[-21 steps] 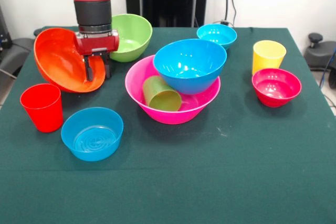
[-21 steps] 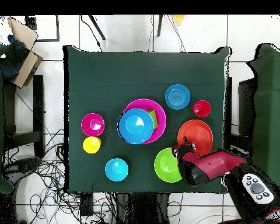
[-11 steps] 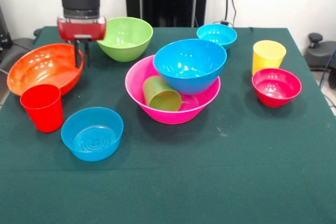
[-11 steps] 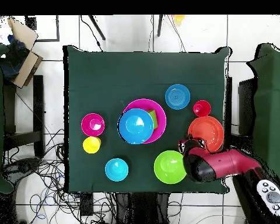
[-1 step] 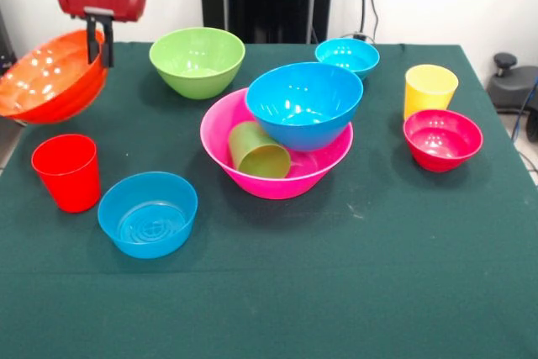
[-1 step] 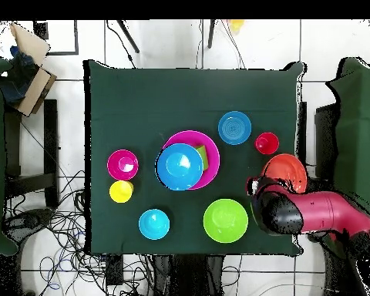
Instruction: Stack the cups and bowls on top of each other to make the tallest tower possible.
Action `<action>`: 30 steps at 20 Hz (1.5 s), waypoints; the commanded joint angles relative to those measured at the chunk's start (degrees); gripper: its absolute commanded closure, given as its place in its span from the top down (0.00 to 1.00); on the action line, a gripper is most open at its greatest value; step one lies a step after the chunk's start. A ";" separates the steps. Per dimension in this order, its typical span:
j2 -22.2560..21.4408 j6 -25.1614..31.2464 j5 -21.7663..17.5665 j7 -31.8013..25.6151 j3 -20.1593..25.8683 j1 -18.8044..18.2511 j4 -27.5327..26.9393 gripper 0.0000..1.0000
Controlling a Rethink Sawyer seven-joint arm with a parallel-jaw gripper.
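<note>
- Now the orange bowl (image 5: 49, 77) hangs from the pincer above the far left edge of the desk (image 5: 336, 292), tilted with its opening turned up and toward the right; a second ago it stood steeply on edge nearer the lime green bowl (image 5: 197, 60), so it has been carried outward and up.
- Meanwhile the pincer (image 5: 98, 44) has risen and moved left with it; its dark fingers hang at the orange bowl's far rim, and they grip the rim.
- From overhead, the orange bowl (image 6: 286, 171) shows right at the desk's edge beside the red cup (image 6: 267, 142), part hidden by the arm.
- Unchanged: the large blue bowl (image 5: 303, 105) rests in the pink bowl (image 5: 277, 170) with the green cup (image 5: 257, 150) lying on its side beside it, inside the pink one.
- The small blue bowl (image 5: 148, 213), red cup (image 5: 67, 171), cyan bowl (image 5: 346, 56), yellow cup (image 5: 429, 87) and magenta-red bowl (image 5: 442, 139) stand apart, unstacked.
- To my judgement, this shift takes the orange bowl away from the tower, and the pincer still has hold of it.
</note>
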 commanded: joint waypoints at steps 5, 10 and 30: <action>-8.34 11.02 6.36 -16.84 9.40 0.94 4.49 0.00; -16.35 15.25 12.28 -17.21 11.36 0.83 8.06 0.00; -24.30 25.67 20.59 -1.17 9.70 15.29 4.99 0.00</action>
